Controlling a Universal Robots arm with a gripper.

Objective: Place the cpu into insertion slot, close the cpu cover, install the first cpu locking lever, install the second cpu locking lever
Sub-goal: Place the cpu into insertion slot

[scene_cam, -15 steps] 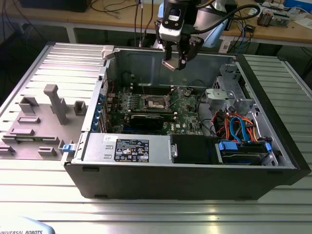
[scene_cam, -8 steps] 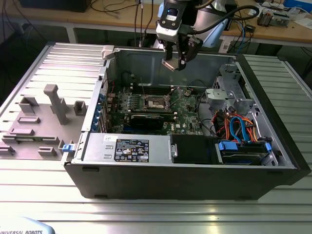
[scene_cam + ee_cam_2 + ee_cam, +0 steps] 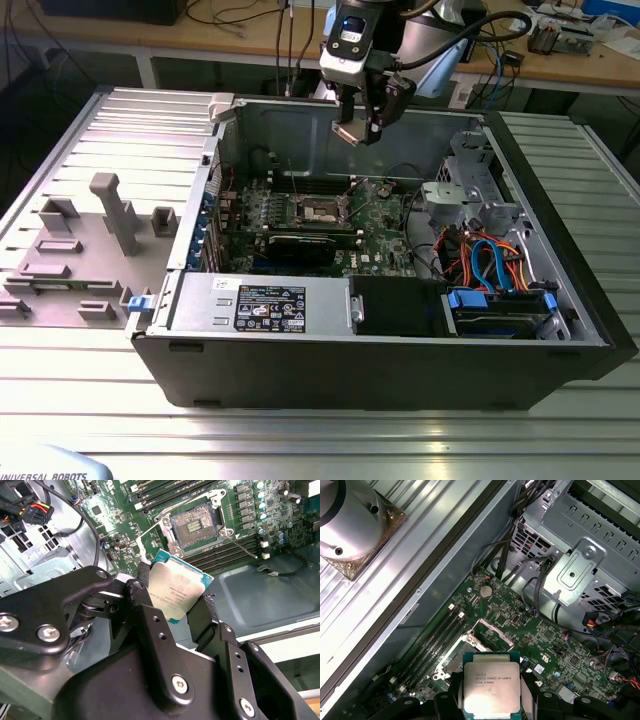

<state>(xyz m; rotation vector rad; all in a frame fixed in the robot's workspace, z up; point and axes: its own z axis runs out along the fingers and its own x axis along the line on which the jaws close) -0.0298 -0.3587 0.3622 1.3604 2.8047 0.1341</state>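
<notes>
— Where is the cpu (image 3: 491,686)?
— Clamped between the tool's (image 3: 359,127) two black fingers (image 3: 204,611), silvery top showing in both wrist views. It hangs in the air above the open computer case (image 3: 380,375), which lies on the ribbed metal table (image 3: 300,440).

— And the insertion slot (image 3: 196,526)?
— Below it on the green motherboard (image 3: 555,650), well apart from the chip, its dark centre bare. The cpu cover (image 3: 493,631) stands swung up off the slot.

— What crowds the slot?
— Long memory slots (image 3: 227,547) run along both of its sides. A thin wire lever (image 3: 243,545) angles out from its edge across one bank. A long black expansion card (image 3: 300,246) lies on the board near the slot. Further off sit a grey metal drive cage (image 3: 585,565) and a bundle of blue and orange cables (image 3: 488,262).
</notes>
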